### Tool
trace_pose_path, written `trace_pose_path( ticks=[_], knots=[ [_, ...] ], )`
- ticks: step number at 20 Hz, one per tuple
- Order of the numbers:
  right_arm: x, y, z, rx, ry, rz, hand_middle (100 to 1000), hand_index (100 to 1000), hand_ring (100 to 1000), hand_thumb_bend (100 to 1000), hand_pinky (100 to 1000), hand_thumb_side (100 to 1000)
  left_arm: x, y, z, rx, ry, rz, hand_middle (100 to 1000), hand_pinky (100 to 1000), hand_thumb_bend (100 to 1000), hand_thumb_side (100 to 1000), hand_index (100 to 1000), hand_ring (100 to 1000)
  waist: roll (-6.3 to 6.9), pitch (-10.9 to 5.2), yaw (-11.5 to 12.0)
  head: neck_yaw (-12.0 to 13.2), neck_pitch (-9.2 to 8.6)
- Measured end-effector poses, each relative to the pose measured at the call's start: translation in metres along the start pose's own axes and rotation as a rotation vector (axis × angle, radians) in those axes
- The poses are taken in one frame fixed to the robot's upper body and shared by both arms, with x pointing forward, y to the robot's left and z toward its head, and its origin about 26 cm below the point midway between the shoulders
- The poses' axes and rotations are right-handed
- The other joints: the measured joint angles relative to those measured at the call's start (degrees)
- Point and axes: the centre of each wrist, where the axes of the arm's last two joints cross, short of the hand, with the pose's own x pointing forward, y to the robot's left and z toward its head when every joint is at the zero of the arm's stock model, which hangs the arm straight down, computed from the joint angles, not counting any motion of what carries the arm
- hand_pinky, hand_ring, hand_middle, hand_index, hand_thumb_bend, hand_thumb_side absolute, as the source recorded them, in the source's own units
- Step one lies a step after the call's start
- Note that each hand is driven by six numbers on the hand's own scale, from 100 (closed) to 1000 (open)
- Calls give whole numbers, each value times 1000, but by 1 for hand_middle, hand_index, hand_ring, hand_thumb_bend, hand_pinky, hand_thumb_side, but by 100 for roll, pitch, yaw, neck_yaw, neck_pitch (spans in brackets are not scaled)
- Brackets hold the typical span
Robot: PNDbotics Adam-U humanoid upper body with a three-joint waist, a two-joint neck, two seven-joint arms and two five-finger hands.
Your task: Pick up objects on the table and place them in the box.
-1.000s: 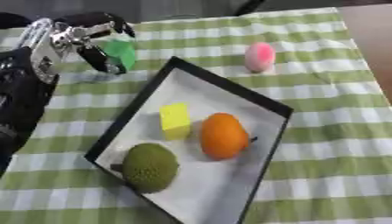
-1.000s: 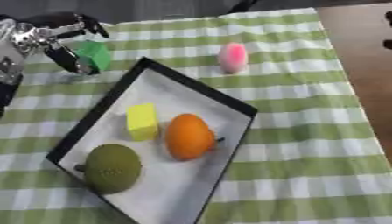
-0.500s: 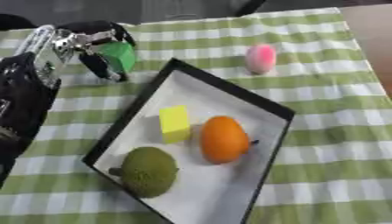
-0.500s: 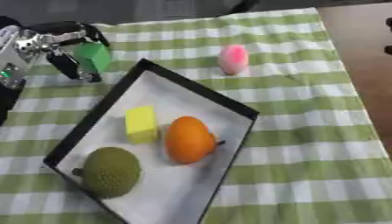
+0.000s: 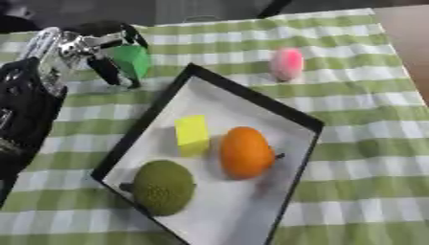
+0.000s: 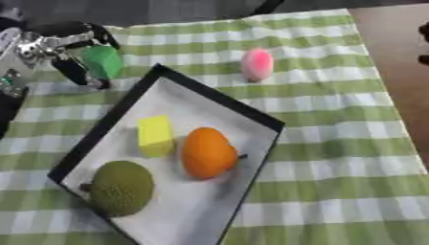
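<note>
My left hand [image 5: 84, 50] comes in from the upper left and is shut on a green block [image 5: 132, 61], held just beyond the far left corner of the black-rimmed box [image 5: 251, 99]. Inside the box lie a yellow block [image 5: 192, 134], an orange fruit [image 5: 245, 152] and a rough green fruit [image 5: 163, 186]. A pink object [image 5: 287, 63] rests on the checked cloth beyond the box's far edge. My right hand's fingertips show at the right edge of the right eye view.
The green-and-white checked cloth [image 5: 368, 143] covers the table. A brown surface [image 6: 394, 52] runs along the right side past the cloth's edge.
My left hand has kept the green block in about the same place. The things in the box and the pink object have stayed put.
</note>
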Motion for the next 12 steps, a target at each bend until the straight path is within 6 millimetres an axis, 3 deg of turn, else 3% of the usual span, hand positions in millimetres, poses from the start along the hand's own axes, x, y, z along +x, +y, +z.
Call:
trace_pose_path(
  ticks=[12],
  knots=[
    [-3, 0, 2, 4, 9, 7, 889, 899, 1000, 100, 898, 657, -2, -2, 0, -17, 24, 4, 795, 769, 416, 100, 815, 777, 0, 11, 0, 1, -8]
  ],
)
